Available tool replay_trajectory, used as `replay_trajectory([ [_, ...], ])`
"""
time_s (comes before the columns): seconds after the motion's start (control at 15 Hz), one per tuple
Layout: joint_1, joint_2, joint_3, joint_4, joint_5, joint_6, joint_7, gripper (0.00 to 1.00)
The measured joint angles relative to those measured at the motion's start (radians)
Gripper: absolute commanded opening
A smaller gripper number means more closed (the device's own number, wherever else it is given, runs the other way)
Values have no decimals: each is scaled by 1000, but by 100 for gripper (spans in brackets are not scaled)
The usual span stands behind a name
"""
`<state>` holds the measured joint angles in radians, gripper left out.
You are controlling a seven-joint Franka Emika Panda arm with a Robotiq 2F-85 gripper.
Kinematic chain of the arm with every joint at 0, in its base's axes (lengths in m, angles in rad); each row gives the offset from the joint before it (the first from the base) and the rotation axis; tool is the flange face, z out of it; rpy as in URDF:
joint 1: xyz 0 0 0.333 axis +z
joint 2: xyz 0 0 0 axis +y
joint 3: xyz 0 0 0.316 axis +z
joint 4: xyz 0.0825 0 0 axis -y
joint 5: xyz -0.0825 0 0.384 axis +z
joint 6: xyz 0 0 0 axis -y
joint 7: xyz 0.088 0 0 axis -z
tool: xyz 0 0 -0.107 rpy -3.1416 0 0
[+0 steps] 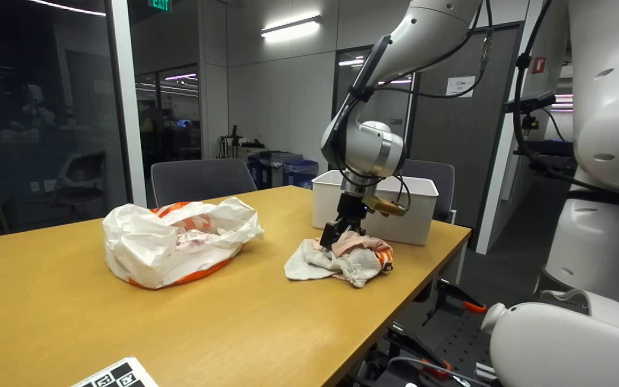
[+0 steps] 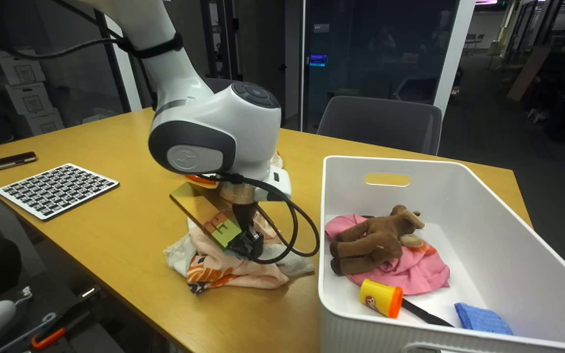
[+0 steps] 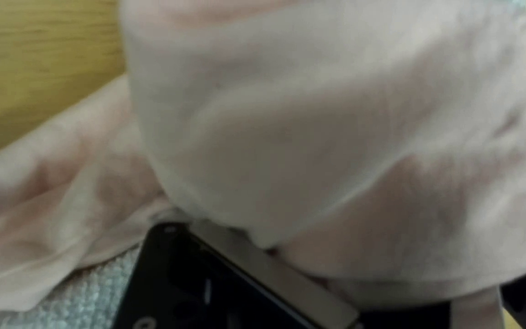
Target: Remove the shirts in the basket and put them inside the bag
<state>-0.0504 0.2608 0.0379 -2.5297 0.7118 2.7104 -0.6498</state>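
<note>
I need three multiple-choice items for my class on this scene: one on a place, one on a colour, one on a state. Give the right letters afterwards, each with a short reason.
1. In the white basket, where is the brown plush animal relative to the pink cloth?
A) underneath it
B) on top of it
C) well apart from it

2. What colour is the lid of the yellow Play-Doh tub?
A) green
B) black
C) orange

3. How is the mouth of the white plastic bag?
A) open
B) knotted shut
C) folded flat

Right letters:
1 B: in an exterior view, cloth spreads out from beneath the animal.
2 C: the lid shows orange against the yellow side.
3 A: the inside shows between its parted edges.
</note>
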Motion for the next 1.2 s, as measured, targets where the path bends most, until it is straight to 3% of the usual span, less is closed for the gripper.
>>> replay_trajectory([
  [0.53, 16, -118, 24, -57, 0, 85, -45, 1],
  [0.93, 96, -314, 118, -152, -14, 212, -73, 2],
  [1.2, 140, -380, 201, -170, -73, 311, -41, 2],
])
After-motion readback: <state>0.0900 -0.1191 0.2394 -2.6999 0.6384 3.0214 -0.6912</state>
